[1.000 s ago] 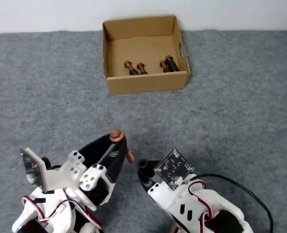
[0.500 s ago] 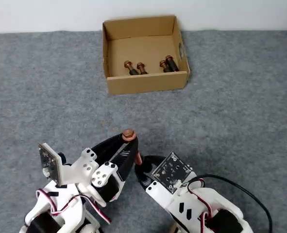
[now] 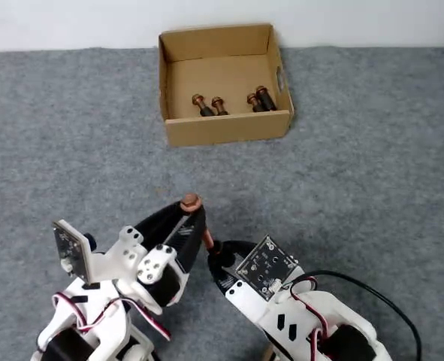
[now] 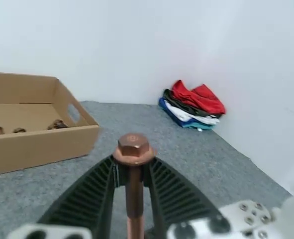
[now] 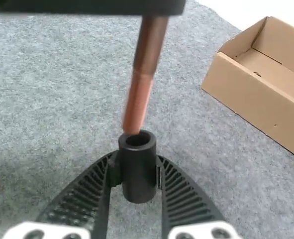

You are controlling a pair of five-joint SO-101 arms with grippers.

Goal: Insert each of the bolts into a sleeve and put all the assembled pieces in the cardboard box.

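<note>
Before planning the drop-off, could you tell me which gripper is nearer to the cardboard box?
Left. The left gripper, shut on the bolt, lies closer to the cardboard box. The right gripper, holding the sleeve, sits farther back from it.

Grey carpet (image 3: pixel 372 150) covers the floor; a white wall (image 3: pixel 71 22) stands at 12 o'clock; folded clothes (image 4: pixel 192 106) lie in a corner.

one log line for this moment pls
left jaws: shut on bolt | right jaws: shut on sleeve | bolt tip at sleeve mouth, not yet in | cardboard box: assembled pieces inside
</note>
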